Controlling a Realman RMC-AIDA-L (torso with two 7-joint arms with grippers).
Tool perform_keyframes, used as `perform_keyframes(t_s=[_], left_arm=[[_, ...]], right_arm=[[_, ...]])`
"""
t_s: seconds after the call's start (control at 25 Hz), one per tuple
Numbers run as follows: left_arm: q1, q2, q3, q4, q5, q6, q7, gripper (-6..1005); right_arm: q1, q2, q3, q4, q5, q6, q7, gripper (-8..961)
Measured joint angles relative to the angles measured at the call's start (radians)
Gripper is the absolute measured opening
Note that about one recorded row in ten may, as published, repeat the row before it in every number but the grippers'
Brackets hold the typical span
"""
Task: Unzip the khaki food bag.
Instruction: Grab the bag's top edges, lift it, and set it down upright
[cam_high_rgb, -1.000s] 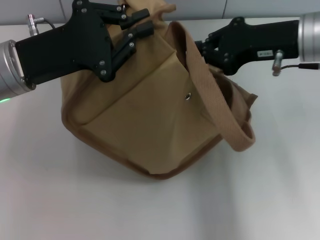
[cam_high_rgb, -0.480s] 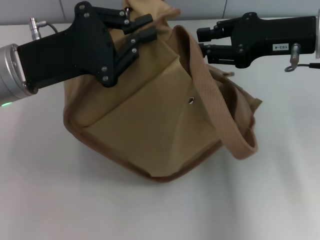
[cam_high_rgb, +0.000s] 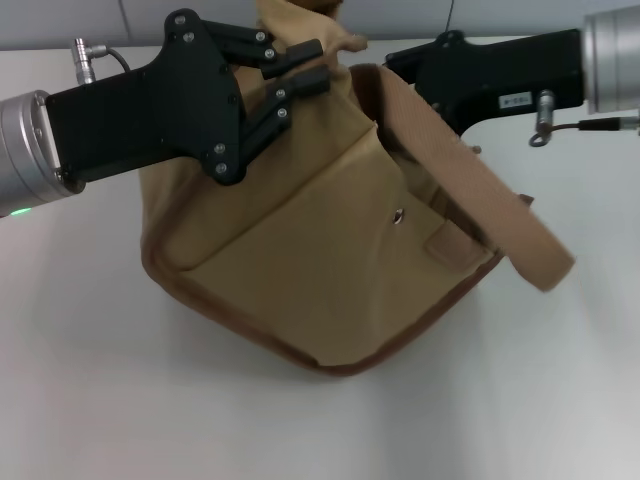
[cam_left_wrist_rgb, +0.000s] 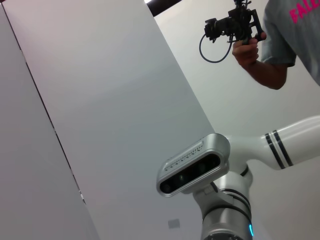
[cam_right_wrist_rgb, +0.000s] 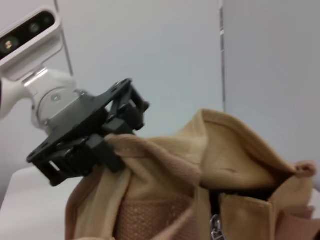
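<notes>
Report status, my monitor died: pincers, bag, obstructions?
Left pincer clamped on khaki food bag top edge. Right pincer at bag top. Zipper pull visible. No obstructions.

The khaki food bag (cam_high_rgb: 300, 250) sits between left pincer (cam_high_rgb: 300, 65) and right pincer (cam_high_rgb: 400, 65).

right tool (cam_high_rgb: 400, 68) tips behind bag handle (cam_high_rgb: 480, 185)

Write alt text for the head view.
A khaki food bag sits on a white table, its top corner pinched by the left gripper. The right gripper reaches in at the bag's top from the other side, its fingers hidden behind a webbing handle.
</notes>
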Motion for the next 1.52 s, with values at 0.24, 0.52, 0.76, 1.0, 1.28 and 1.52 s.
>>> perform_keyframes(t_s=[0.24, 0.52, 0.76, 1.0, 1.28, 1.52], left_arm=[[-0.006, 0.003, 0.005, 0.004, 0.002, 0.000, 0.000, 83], [-0.016, 0.003, 0.006, 0.004, 0.003, 0.002, 0.000, 83], [-0.022, 0.006, 0.006, 0.006, 0.004, 0.001, 0.000, 83], [-0.028, 0.007, 0.006, 0.005, 0.005, -0.004, 0.000, 83], [-0.027, 0.007, 0.000, 0.003, 0.004, -0.009, -0.001, 84], [-0.016, 0.006, -0.011, 0.003, 0.003, -0.010, 0.000, 84]], right_arm=[[0.034, 0.009, -0.038, 0.001, -0.076, 0.001, 0.000, 451], [0.048, 0.011, -0.094, 0.003, -0.079, 0.056, 0.002, 413], [0.036, 0.018, -0.189, 0.003, -0.039, 0.160, -0.012, 381], [0.029, 0.019, -0.254, 0.013, 0.018, 0.217, -0.058, 349], [0.001, 0.019, -0.279, 0.021, 0.118, 0.279, -0.151, 264], [-0.030, 0.016, -0.277, 0.023, 0.127, 0.276, -0.169, 21]])
